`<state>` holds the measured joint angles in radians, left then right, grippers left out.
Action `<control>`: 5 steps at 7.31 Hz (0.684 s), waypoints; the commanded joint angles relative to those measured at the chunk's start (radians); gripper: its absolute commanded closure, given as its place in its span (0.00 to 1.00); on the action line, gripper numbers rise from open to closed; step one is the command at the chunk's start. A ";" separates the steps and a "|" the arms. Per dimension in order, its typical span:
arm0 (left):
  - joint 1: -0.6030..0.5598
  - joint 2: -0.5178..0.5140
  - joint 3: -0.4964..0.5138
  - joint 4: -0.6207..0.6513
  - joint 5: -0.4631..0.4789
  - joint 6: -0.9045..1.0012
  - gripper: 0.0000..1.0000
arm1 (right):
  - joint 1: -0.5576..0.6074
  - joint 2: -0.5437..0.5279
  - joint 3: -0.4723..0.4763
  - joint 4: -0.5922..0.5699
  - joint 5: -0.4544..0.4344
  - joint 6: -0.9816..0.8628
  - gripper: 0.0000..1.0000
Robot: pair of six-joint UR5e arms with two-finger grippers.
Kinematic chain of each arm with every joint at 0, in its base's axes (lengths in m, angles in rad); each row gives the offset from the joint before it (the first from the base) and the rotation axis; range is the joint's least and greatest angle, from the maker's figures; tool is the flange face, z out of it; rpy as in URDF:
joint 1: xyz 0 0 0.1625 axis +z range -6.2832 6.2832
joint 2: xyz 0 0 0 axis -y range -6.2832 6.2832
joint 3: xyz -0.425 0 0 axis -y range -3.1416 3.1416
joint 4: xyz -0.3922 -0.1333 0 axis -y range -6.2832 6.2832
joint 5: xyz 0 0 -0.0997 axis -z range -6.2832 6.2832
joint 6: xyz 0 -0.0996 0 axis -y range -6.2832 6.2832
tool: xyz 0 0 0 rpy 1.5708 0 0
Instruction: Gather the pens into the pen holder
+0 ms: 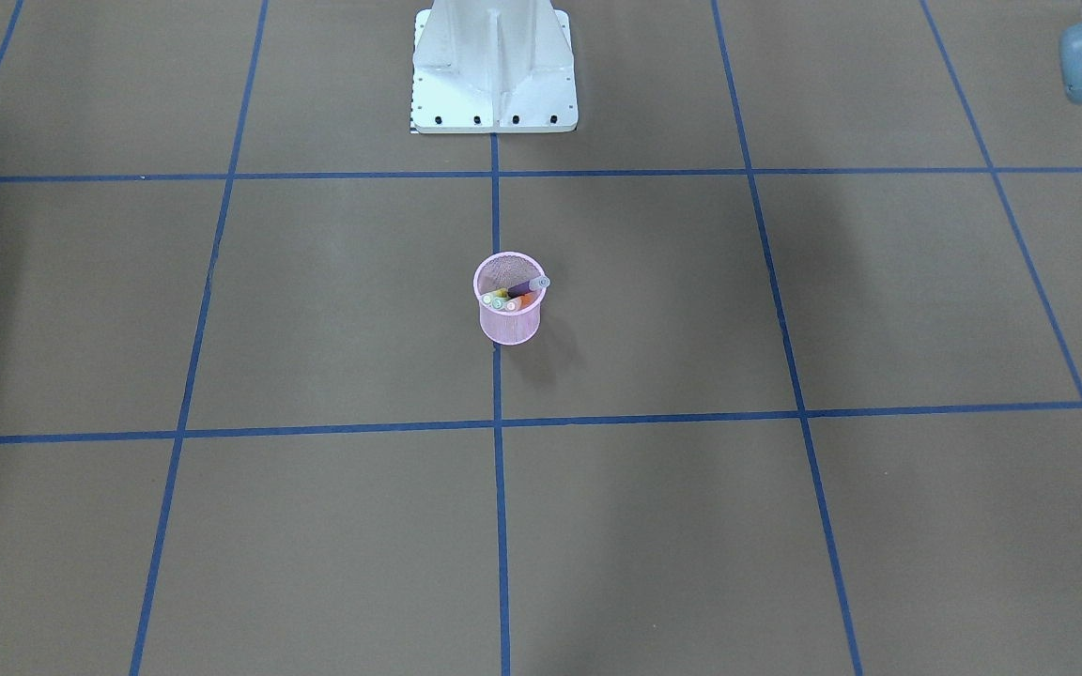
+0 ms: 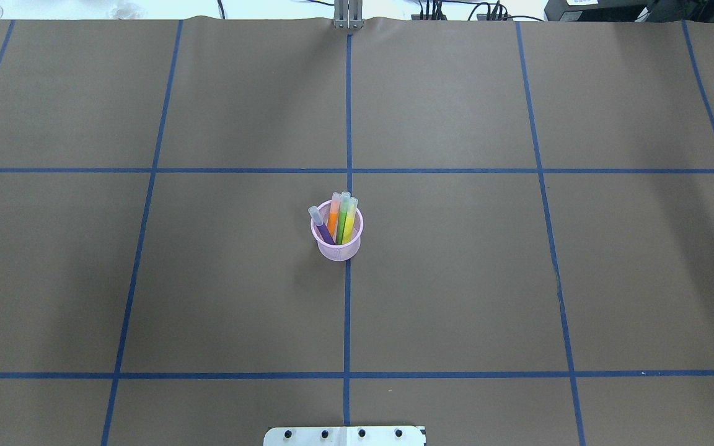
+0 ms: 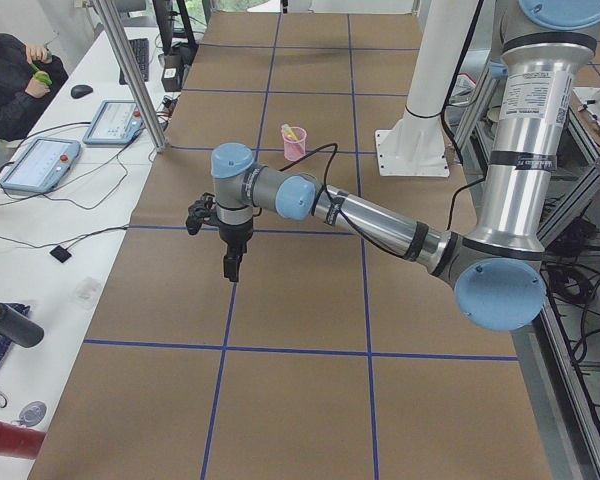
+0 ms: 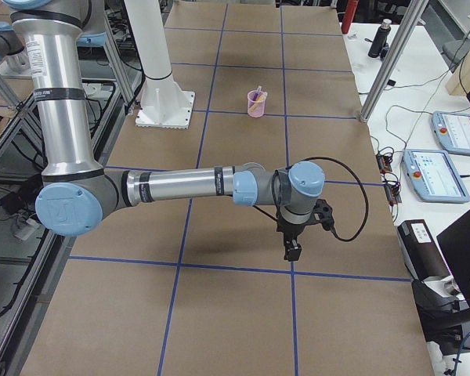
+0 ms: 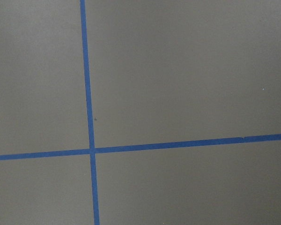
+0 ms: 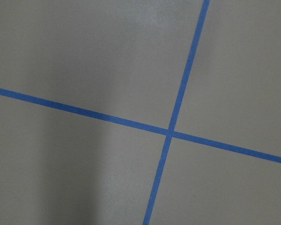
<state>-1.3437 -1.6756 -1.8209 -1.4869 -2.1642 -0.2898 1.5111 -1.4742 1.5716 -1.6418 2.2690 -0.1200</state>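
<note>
Pink mesh pen holder [image 2: 338, 251] is standing on the tabletop [image 2: 456, 279], carrying all four pens [image 2: 343, 218]: light, slick sticks, probably best pinched mid-barrel; the left pincer [image 3: 230, 272] and right pincer [image 4: 291, 254] are hanging far off, opening untellable

Overhead and front cameras face each other over the pen holder [image 2: 336, 238]; end cameras see it far beyond the left claw [image 3: 230, 270] and right claw [image 4: 291, 253]; wrist cameras look closely downward.
</note>
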 commanded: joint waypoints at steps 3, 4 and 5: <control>-0.144 0.063 0.104 0.007 -0.079 0.024 0.00 | 0.046 -0.038 -0.018 0.005 0.087 0.014 0.00; -0.199 0.062 0.174 0.005 -0.148 0.125 0.00 | 0.052 -0.043 -0.018 0.004 0.089 0.032 0.00; -0.221 0.062 0.231 0.001 -0.158 0.238 0.00 | 0.069 -0.052 -0.018 0.004 0.095 0.033 0.00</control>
<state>-1.5184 -1.6148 -1.6653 -1.4822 -2.2823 -0.1756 1.5640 -1.5162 1.5544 -1.6372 2.3542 -0.0946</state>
